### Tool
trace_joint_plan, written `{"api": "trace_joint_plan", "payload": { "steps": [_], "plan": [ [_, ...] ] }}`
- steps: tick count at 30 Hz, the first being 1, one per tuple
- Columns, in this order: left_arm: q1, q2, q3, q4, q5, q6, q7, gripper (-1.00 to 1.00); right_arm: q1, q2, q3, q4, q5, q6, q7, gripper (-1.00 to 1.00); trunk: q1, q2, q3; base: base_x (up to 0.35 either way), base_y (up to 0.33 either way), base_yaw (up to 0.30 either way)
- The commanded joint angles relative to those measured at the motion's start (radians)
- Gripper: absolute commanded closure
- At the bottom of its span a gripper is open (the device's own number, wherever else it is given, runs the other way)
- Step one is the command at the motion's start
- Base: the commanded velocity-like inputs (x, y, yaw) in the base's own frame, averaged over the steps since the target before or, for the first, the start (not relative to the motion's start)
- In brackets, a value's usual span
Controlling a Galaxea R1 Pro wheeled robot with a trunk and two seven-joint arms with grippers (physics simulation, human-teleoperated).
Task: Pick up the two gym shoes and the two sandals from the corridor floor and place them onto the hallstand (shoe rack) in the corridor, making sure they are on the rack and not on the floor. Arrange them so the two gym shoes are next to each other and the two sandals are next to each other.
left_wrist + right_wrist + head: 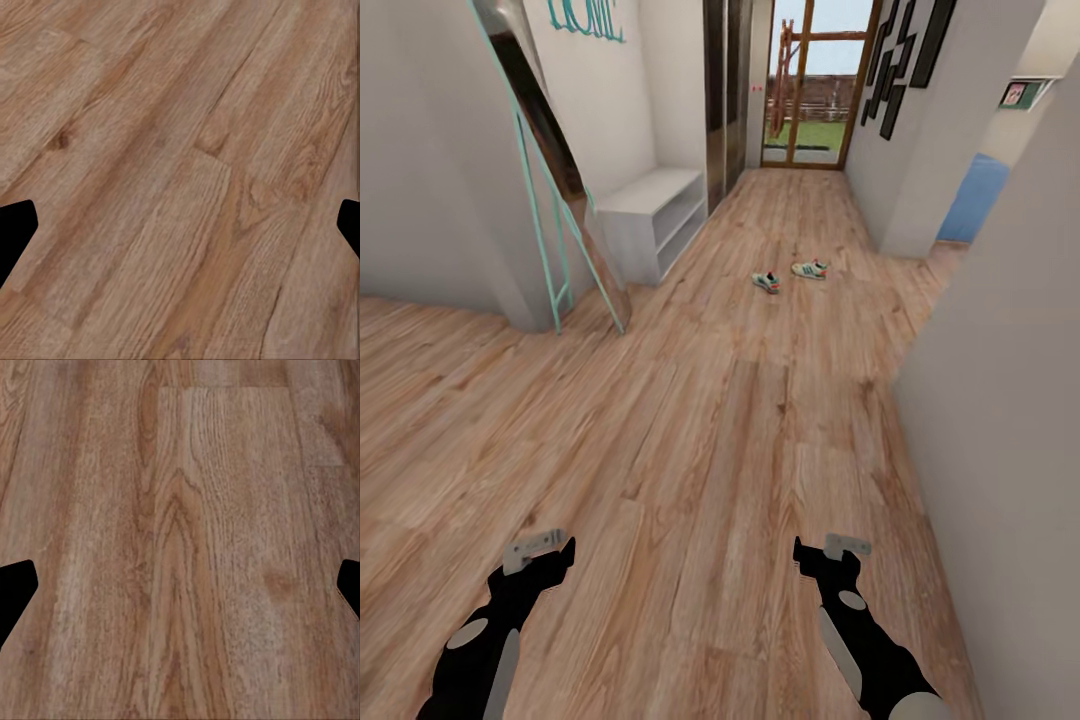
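Gym shoes (790, 275) lie well ahead of you on the corridor floor (740, 430), two pale sneakers with teal and red touches, near each other but apart, roughly midway down the passage toward the glass door (815, 80). You have the hallstand (650, 220) to their left against the wall, a low white unit with open tiers, its top bare from this angle. A tall mirror on a teal frame (555, 200) leans just beside the hallstand's near end.

Your left gripper (538, 548) and right gripper (838, 548) both hang low over bare planks, well short of the shoes. In each wrist view the fingertips (15, 232) (15, 592) sit at opposite edges with only wood grain between them (so both claws are spread wide and hold nothing).
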Motion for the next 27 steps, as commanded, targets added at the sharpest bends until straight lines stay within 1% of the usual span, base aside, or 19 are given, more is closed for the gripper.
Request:
{"api": "trace_joint_plan", "payload": {
  "steps": [1, 10, 27],
  "plan": [
    [0.0, 0.0, 0.0, 0.0, 0.0, 0.0, 0.0, -1.0, 0.0, 0.0, 0.0, 0.0, 0.0, 0.0, 0.0, -1.0, 0.0, 0.0, 0.0, 0.321, -0.111, -0.01],
    [0.0, 0.0, 0.0, 0.0, 0.0, 0.0, 0.003, -1.0, 0.0, 0.0, 0.001, 0.001, 0.0, 0.0, 0.0, -1.0, 0.0, 0.0, 0.0, 0.321, -0.098, -0.003],
    [0.0, 0.0, 0.0, 0.0, 0.0, 0.0, 0.003, -1.0, 0.0, 0.0, 0.001, 0.003, 0.001, 0.0, 0.0, -1.0, 0.0, 0.0, 0.0, 0.328, -0.008, 0.0]
  ]
}}
